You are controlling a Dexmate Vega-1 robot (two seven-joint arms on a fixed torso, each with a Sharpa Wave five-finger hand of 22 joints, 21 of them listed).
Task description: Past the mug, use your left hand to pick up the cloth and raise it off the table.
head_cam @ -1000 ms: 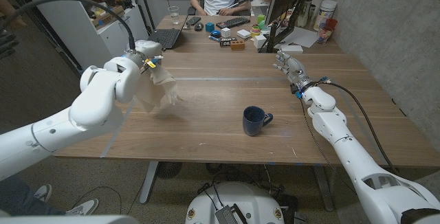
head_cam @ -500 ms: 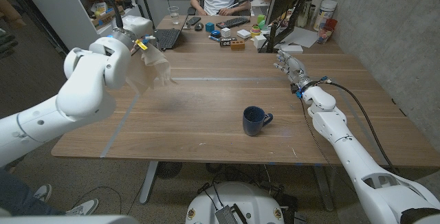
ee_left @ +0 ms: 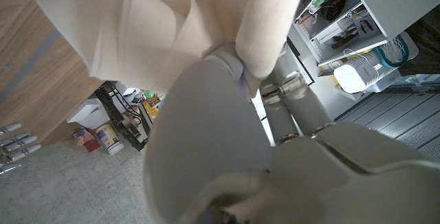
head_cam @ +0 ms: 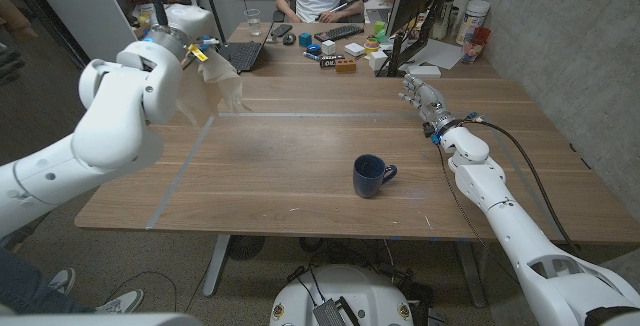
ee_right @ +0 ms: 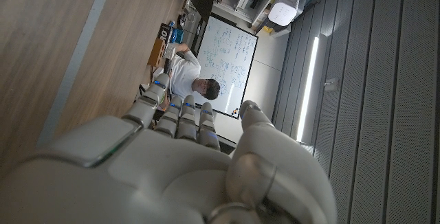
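Left hand holding the cloth clear of the table, beyond the mug.

The fingers of the left hand (head_cam: 188, 44) are closed on the upper end of the cloth (head_cam: 222, 88), which hangs with its long axis roughly vertical, its loose lower end pointing down toward the table (head_cam: 300, 176) and not touching it. The cloth is pale cream, soft and matte, gathered where it is gripped and falling in broad folds; the left wrist view shows it draped over the hand (ee_left: 206, 135) in smooth pleats (ee_left: 158, 31). The dark blue glazed mug (head_cam: 372, 176) stands upright on the wood-grain table, handle toward the robot's right, well apart from the cloth. The right hand (head_cam: 420, 93) sits near the table's far right with fingers extended, holding nothing.
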